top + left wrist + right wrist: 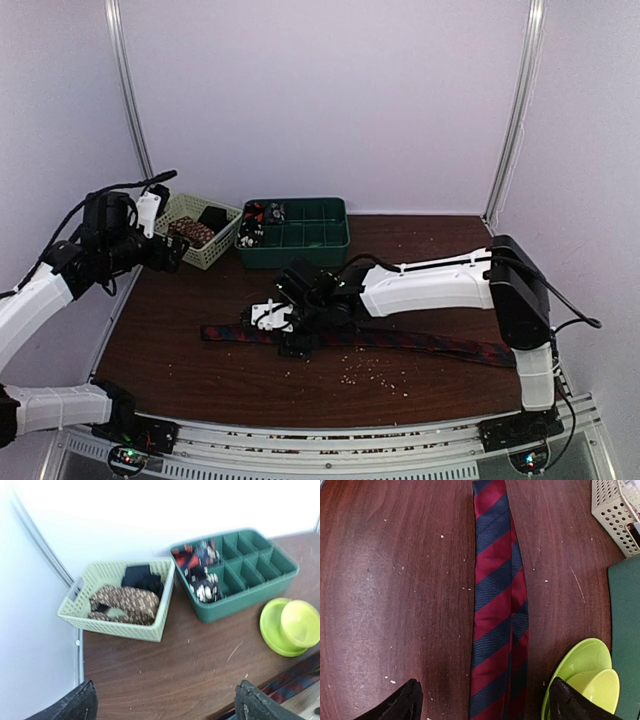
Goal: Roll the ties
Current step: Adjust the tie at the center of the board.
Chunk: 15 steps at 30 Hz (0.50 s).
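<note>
Dark wood-grain table (200,370), crumbs scattered. Red-and-navy diagonally striped fabric necktie (495,605) lies flat, stretched left to right mid-table, near of the dark green compartmented plastic tray (300,258). Right gripper (487,700) hovers over it, jaws wide, empty. Left gripper (165,705) wide, empty, far left. Tie likely light, limp, slick; pinch its left end across the width.

The left arm (40,295) is wearing smooth white plastic shells between black joint housings, and a thin black cable (150,180) is looping off it toward 10 o'clock in the overhead view. The right arm (430,287) is showing a long white shell and a bulky black elbow housing (520,295) at 3 o'clock. Small green lights (125,458) are glowing at both bases near 6 o'clock. In each wrist view, matte black wedge-shaped jaws are poking in at 7 and 5 o'clock.
</note>
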### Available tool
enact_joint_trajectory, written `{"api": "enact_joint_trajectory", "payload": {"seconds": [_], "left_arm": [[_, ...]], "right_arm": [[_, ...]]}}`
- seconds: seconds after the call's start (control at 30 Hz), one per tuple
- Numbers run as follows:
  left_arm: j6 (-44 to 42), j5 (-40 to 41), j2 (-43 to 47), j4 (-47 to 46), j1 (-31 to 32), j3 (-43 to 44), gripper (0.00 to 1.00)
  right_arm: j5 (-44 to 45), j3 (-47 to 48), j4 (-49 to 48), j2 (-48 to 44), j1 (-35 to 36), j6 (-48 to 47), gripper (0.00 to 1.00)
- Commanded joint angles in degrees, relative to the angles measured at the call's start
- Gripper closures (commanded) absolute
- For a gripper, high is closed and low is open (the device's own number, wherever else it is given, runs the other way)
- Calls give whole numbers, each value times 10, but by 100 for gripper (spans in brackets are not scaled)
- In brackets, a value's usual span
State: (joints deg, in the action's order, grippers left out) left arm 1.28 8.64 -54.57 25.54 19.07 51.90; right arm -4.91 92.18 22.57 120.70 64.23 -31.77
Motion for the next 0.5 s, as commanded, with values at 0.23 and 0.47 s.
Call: {"api": "enact_joint_trajectory", "payload": {"seconds": [0.23, 0.47], "left_arm": [[44, -34, 26, 34, -3, 50, 2], [49, -36, 24, 39, -3, 53, 2]], "right_arm": [[-48, 107, 111, 86, -34, 24, 10], [-59, 194, 190, 150, -56, 56, 10]]}}
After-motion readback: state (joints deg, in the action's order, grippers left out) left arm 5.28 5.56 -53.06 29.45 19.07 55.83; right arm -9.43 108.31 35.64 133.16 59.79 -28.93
